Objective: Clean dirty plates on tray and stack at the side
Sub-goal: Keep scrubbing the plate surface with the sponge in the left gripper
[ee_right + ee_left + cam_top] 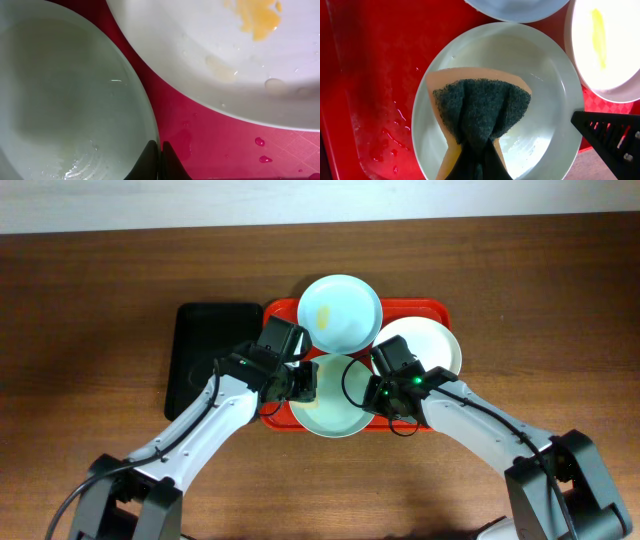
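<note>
Near plate (547, 85): pale mint, sits front-centre on the red tray (370, 75).
Left tool (303, 383): clamped on sponge (480, 107), whose scouring face lies over the plate's bowl.
Right tool (160, 157): closed, with its tips at the plate's right rim; whether it grips the rim is unclear.
The left arm is the better placed to scrub.

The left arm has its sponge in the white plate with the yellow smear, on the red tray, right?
Wrong plate. The left wrist view shows the sponge, held by the left gripper, in the pale mint plate on the red tray; the white plate with the yellow smear lies beside it.
</note>
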Controlling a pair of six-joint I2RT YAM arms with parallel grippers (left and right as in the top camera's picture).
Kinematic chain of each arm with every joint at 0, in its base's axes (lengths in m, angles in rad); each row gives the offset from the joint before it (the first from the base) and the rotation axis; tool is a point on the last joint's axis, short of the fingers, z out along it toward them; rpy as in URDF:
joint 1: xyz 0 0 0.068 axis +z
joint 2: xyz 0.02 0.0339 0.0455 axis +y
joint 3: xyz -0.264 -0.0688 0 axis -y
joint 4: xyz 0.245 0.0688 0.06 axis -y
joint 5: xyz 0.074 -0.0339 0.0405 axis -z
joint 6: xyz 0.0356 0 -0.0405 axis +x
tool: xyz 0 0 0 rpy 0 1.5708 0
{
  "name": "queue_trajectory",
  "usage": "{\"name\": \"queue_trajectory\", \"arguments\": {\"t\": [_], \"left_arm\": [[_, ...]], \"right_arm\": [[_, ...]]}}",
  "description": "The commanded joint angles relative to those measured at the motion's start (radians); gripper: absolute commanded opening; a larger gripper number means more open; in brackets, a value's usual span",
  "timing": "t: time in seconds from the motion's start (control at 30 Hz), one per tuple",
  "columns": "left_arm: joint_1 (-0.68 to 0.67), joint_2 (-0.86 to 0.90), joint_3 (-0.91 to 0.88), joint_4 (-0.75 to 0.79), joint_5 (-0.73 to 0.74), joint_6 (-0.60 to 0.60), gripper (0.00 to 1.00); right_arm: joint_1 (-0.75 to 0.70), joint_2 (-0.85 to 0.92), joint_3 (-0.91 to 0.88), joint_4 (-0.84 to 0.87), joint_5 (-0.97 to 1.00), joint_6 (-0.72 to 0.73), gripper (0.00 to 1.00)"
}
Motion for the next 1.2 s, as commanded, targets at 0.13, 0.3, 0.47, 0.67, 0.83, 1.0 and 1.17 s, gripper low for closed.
{"name": "queue_trajectory", "arguments": {"t": [0.13, 0.3, 0.47, 0.67, 0.83, 1.0, 1.17], "left_arm": [[0.001, 0.075, -0.003, 0.016, -0.013, 0.019, 0.0], [0.001, 0.094, -0.003, 0.043, -0.014, 0.019, 0.0], [0.001, 0.117, -0.003, 0.074, -0.014, 0.015, 0.0], [0.001, 0.142, -0.003, 0.084, -0.027, 0.016, 0.0], [0.001, 0.181, -0.003, 0.107, -0.04, 0.008, 0.0], [0.001, 0.25, -0.003, 0.11, -0.036, 0.008, 0.0], [0.001, 0.298, -0.003, 0.118, 0.047, -0.007, 0.0]], "right_arm": [[0.006, 0.011, -0.006, 0.001, -0.005, 0.009, 0.04], [0.006, 0.011, -0.006, 0.003, -0.005, 0.009, 0.04], [0.006, 0.011, -0.006, 0.003, -0.005, 0.009, 0.04], [0.006, 0.011, -0.006, 0.003, -0.005, 0.009, 0.04], [0.006, 0.011, -0.006, 0.003, -0.005, 0.009, 0.04], [0.006, 0.011, -0.006, 0.003, -0.005, 0.009, 0.04], [0.006, 0.011, -0.006, 0.003, -0.005, 0.009, 0.04]]}}
